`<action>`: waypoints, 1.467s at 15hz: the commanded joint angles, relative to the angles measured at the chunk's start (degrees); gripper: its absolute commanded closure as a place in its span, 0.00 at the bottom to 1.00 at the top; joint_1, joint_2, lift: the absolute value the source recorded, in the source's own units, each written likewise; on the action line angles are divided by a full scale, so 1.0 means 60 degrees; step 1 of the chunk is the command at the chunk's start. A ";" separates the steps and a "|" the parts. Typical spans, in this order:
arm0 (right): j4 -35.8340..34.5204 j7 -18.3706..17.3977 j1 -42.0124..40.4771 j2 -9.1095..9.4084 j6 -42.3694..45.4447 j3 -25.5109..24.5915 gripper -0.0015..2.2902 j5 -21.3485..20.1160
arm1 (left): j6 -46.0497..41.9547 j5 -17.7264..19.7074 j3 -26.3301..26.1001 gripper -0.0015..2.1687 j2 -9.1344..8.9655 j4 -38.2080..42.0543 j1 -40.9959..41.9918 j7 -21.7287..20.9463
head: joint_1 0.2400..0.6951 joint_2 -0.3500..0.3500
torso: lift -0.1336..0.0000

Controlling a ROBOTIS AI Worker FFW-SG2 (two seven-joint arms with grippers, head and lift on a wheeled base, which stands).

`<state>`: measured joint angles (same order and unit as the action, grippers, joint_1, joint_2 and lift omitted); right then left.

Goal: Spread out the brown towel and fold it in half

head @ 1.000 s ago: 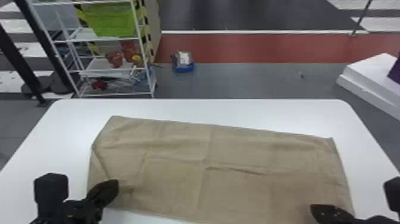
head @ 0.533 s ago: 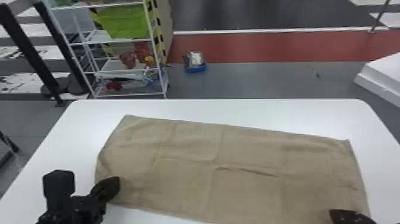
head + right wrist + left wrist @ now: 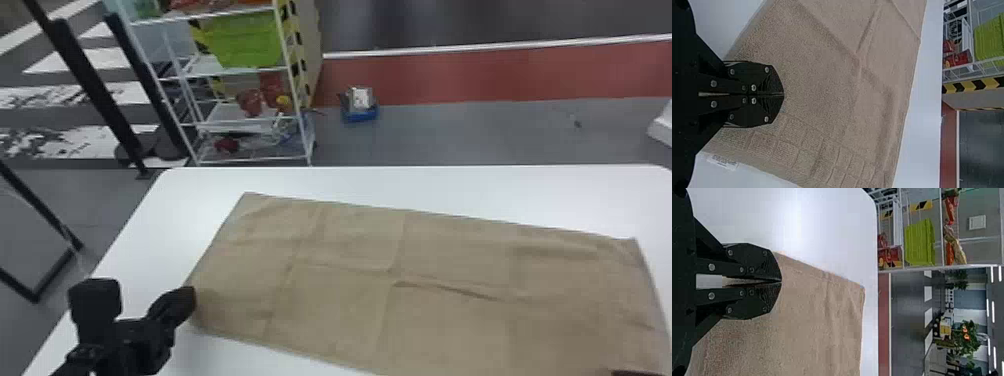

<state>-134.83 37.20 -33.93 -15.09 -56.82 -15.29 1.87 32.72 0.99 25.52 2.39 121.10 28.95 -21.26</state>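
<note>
The right end effector (image 3: 632, 373) and left end effector (image 3: 189, 297), fingers closed together, are at the brown towel's (image 3: 450, 260) near side; whether either grips cloth, I cannot tell. It lies spread on the white bench (image 3: 350, 182), its edge label (image 3: 723, 161) illegible. Beyond stands a rack (image 3: 296, 95).

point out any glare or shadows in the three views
Left wrist view: a bright glare patch on the white table, and lit ceiling strips in the background; head view: soft, darker shading on the brown towel toward its near right part; right wrist view: soft shading along the creases.
</note>
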 commanded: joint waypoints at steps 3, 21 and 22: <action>-0.0072 0.0084 0.0015 -0.0004 -0.0163 -0.0206 0.83 0.0069 | -0.0303 0.0040 0.0566 0.90 0.0040 -0.0217 -0.0020 0.0057 | 1.00 0.82 | 0.07; 0.4659 0.0084 0.5083 0.0055 0.4085 0.0234 0.13 -0.0795 | 0.1396 0.0231 -0.0415 0.15 0.1578 -0.3689 -0.5411 -0.1686 | 1.00 0.64 | 0.07; 0.5084 0.0245 0.5522 -0.0019 0.3910 0.0395 0.13 -0.0810 | 0.1455 0.0231 -0.0532 0.15 0.1754 -0.4201 -0.5806 -0.1950 | 1.00 0.63 | 0.07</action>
<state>-108.22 37.91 -4.85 -14.72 -32.91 -14.52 -2.19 40.28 2.21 23.42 11.17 100.91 -1.98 -31.82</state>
